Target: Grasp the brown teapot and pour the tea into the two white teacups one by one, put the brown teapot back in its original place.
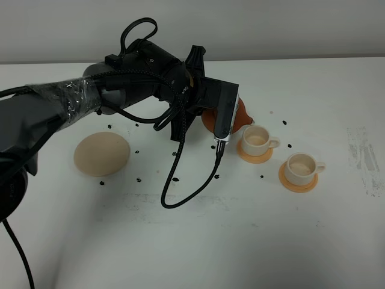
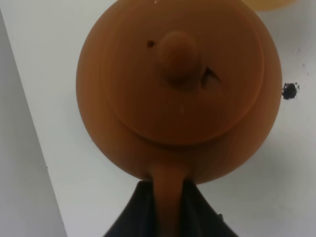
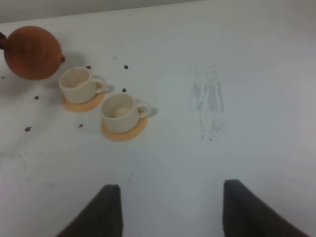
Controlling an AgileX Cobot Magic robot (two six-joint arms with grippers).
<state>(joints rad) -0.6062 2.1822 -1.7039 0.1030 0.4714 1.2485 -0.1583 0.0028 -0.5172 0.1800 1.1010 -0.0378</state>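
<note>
My left gripper is shut on the loop handle of the brown teapot, its dark fingers on either side of the handle. From above, my left arm reaches across the table and covers most of the teapot. The pot hangs just left of the farther of the two white teacups, spout toward it. The other cup stands to the right. Both cups sit on orange coasters. The tea is hidden. The beige saucer lies bare at the left. My right gripper is open with nothing between its fingers.
Small black specks are scattered over the white table around the saucer and cups. A black cable loops down from the left arm onto the table. A scuffed grey patch marks the right side.
</note>
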